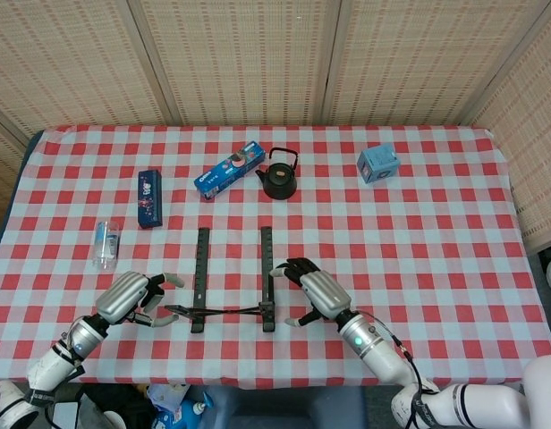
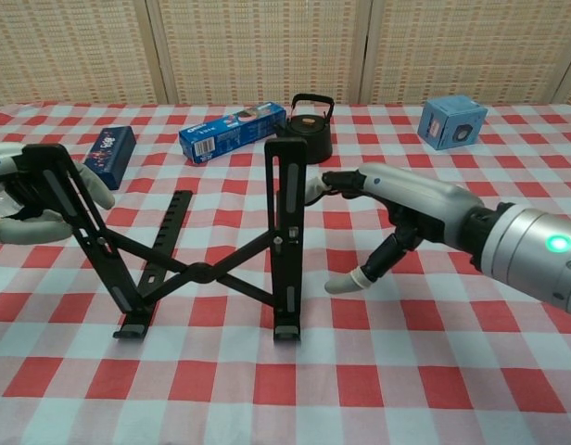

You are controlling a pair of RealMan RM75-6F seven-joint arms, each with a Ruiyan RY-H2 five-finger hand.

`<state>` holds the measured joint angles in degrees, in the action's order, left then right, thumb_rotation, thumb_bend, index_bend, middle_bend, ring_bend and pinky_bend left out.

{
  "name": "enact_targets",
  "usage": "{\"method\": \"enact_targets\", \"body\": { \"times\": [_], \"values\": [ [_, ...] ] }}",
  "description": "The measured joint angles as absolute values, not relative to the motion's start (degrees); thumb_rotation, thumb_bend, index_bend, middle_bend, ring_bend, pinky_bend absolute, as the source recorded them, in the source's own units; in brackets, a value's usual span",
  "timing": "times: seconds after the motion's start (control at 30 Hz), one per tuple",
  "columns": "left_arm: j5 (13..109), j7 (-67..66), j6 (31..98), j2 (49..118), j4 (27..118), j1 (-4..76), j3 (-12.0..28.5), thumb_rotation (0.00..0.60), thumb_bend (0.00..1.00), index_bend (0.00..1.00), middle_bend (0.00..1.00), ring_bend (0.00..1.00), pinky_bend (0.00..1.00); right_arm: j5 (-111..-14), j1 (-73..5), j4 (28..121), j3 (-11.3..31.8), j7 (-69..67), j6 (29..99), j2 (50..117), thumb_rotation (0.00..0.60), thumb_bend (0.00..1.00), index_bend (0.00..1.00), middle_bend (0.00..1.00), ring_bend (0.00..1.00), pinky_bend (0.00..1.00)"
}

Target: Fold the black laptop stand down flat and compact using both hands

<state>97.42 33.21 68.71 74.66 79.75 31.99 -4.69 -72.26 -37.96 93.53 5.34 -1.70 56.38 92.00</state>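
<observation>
Laptop stand (image 2: 197, 269): black, unfolded and propped up on the checked tablecloth (image 1: 436, 232), lower centre of the head view and centre left of the chest view. Its 2 slotted rails rise from small feet at the near end, joined by crossed struts that meet at a pivot.
Left hand (image 1: 131, 297): at the lower left of the head view and the left edge of the chest view, fingers spread around the upper end of the stand's left rail. Whether they actually grip it, I cannot tell.
Right hand (image 2: 401, 209): right of centre in the chest view, fingers apart and holding nothing. The fingertips (image 2: 315, 187) reach the upper part of the right rail, touching or just beside it; the thumb hangs down toward the cloth.
Kettle (image 1: 279, 175): small and black, behind the stand near top centre, closest of the other things to the right rail.
Toothpaste box (image 1: 229, 169): blue, lying slanted just left of the kettle.
Dark blue box (image 1: 149, 197): flat on the cloth, upper left.
Plastic bottle (image 1: 105, 245): clear, lying at the left, near the left hand.
Light blue cube box (image 1: 378, 164): upper right, well apart from the stand.
Backdrop: woven screen panels (image 1: 240, 58) behind the table.
</observation>
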Motion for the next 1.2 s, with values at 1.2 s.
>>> {"method": "enact_targets", "body": {
  "times": [1.2],
  "values": [
    [96.1, 28.5, 72.2, 81.2, 76.9, 29.8, -3.1, 0.6, 0.17, 0.46, 0.92, 0.84, 0.89, -71.3, -37.0, 89.3, 7.6, 3.1, 57.5, 100.0, 0.6, 0.15, 0.46, 0.26, 0.08, 0.06]
  ]
}}
